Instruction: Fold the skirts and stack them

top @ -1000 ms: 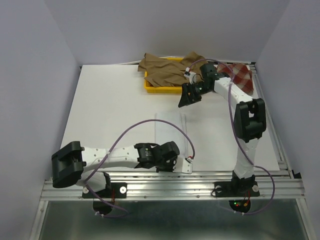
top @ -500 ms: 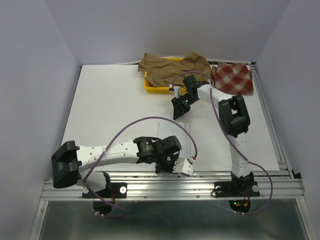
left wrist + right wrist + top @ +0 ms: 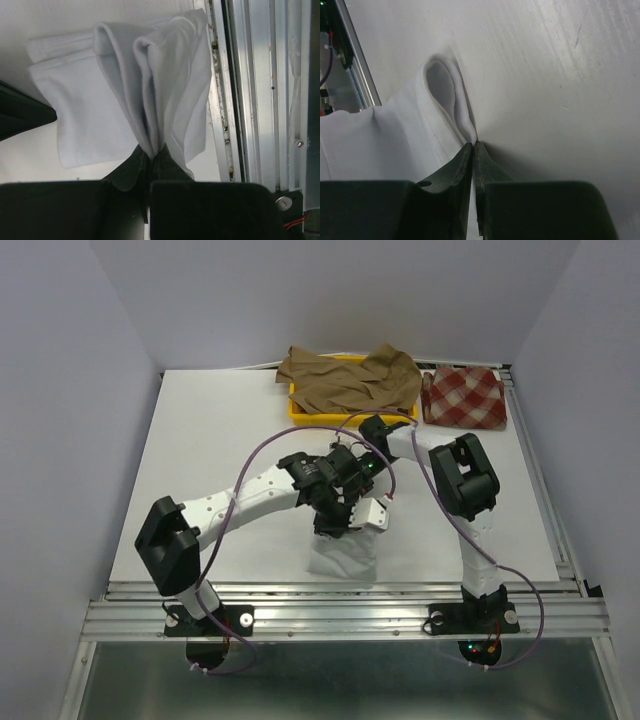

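While both arms meet over the middle of the table (image 3: 220, 460), the tan pleated skirt (image 3: 345, 380), the biggest piece, lies heaped across the yellow tray (image 3: 300, 412) at the far edge. The checked skirt (image 3: 465, 398) lies folded just beside it, on the right arm's side. The white skirt (image 3: 343, 552) is near the front edge, upper part lifted, lower part resting on the table.

The left gripper (image 3: 150, 155) has its jaws together, clamped on a bunched fold of the white skirt. The right gripper (image 3: 474, 146) is also pinched tight, on a doubled edge of the same skirt.

The cloth looks light, thin and fully limp: it drapes in loose folds, so it will likely sag and swing. It is not fragile. Best hold, I judge, is two corners of one edge, pulled apart so it hangs flat; a bunched mid-cloth grip risks creases.
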